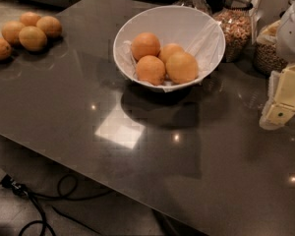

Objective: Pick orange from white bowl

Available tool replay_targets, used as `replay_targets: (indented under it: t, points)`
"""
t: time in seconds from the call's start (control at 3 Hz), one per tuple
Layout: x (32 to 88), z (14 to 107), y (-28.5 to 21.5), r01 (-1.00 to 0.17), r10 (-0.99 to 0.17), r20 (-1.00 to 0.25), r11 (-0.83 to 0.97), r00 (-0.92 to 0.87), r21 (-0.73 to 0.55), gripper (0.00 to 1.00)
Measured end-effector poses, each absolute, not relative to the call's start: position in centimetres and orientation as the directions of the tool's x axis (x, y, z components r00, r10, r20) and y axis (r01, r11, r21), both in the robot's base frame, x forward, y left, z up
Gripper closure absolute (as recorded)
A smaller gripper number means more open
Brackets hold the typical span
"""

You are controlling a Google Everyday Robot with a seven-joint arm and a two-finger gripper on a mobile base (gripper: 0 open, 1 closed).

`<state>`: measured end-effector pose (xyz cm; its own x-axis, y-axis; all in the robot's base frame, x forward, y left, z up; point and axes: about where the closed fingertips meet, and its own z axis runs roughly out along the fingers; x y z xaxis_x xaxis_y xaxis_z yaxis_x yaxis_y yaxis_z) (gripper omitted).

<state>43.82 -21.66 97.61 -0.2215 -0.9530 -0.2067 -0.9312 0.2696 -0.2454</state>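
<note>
The hand (277,113), grip impossible to tell, hangs right of the bowl (137,26), likely poised to reach its orange (182,67).

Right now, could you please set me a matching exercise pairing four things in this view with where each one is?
Things:
1. orange
2. white bowl
3. gripper
4. glass jar

Places:
A. right edge of the view, apart from the bowl
B. centre-back of the table
C. behind the bowl's right side
D. in the bowl, front right

Pairs: 1-D, 2-B, 3-A, 4-C.
</note>
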Motion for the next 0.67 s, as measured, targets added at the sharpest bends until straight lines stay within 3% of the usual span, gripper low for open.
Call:
replay_targets:
  t: [0.67]
  points:
    - [47.1,95.8,-18.2,-0.920,-0.939,-0.271,0.285,-0.211,-0.271,0.00]
